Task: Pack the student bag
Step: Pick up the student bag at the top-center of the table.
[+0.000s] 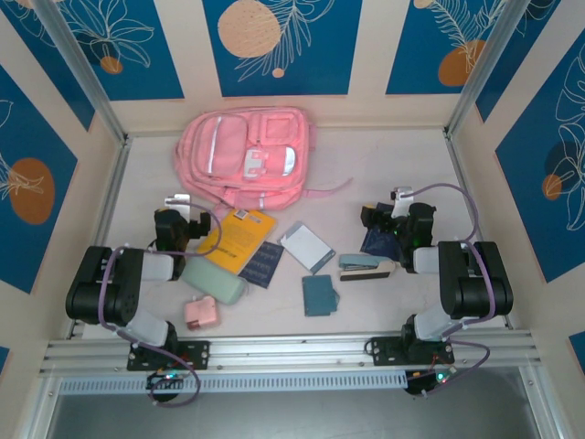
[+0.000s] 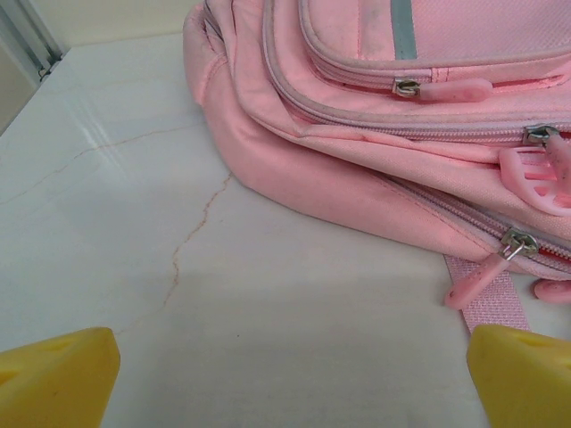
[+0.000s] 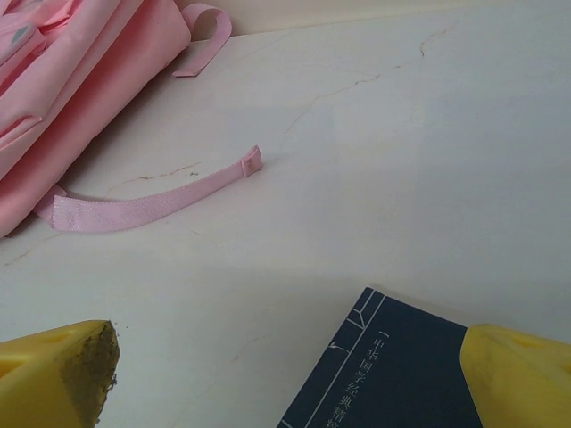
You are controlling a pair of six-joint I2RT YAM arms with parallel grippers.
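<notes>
Gaping wide, your left pincer (image 2: pixel 285 379) and right pincer (image 3: pixel 285 374) are holding nothing; one bag (image 1: pixel 245 157) is showing cropped, one navy book (image 3: pixel 393 374) half cut off.

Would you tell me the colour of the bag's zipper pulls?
Pink; the zipper pulls show best in the left wrist view.

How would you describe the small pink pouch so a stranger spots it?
Start at the pink backpack at the back of the table and come toward the near edge, past the yellow book and the pale green case. The pouch lies next to that case, nearer the edge, the only small pink item.
</notes>
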